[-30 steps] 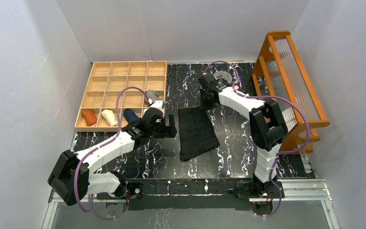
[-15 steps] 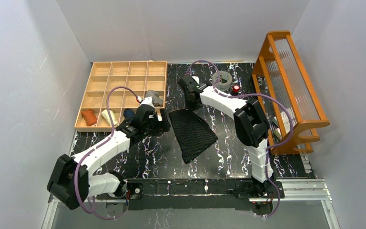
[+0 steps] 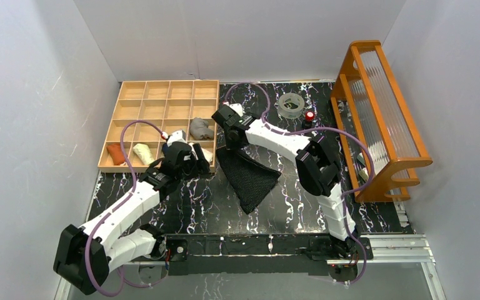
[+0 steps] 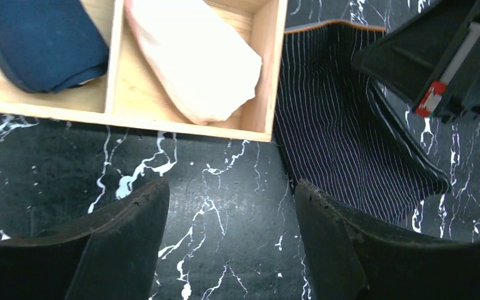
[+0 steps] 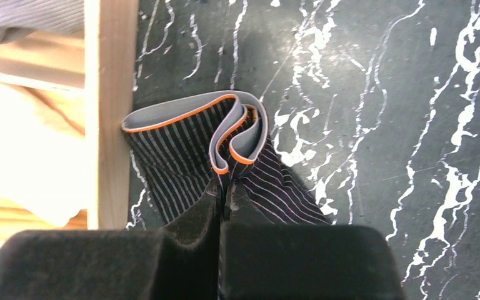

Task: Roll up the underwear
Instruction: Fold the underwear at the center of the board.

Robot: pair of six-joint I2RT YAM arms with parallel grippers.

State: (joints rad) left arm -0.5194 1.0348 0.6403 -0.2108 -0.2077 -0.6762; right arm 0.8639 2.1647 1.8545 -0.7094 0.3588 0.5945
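The black striped underwear [image 3: 251, 180] lies on the dark marbled table, pulled into a wedge that points to the near side. My right gripper [image 3: 224, 141] is shut on its bunched grey, orange-edged waistband [image 5: 232, 119], right beside the wooden tray's wall [image 5: 109, 100]. The cloth [image 5: 174, 164] folds up between the right gripper [image 5: 225, 187] fingers. My left gripper [image 3: 195, 165] hovers low over bare table just left of the underwear [image 4: 344, 137]. The left gripper [image 4: 231, 187] is open with nothing between its fingers.
The wooden compartment tray [image 3: 162, 82] at the back left holds rolled cloths: orange-red [image 3: 117, 153], cream [image 3: 142, 152], grey [image 3: 200, 128], navy [image 4: 37, 44] and pale [image 4: 194, 62]. A clear tape ring [image 3: 290, 104], a red-topped object [image 3: 310, 116] and an orange rack [image 3: 381, 112] stand at the right.
My right gripper has dragged the waistband corner left to the tray's edge, skewing the cloth into a wedge. My left arm has drawn back toward the near left, its jaws a little narrower.
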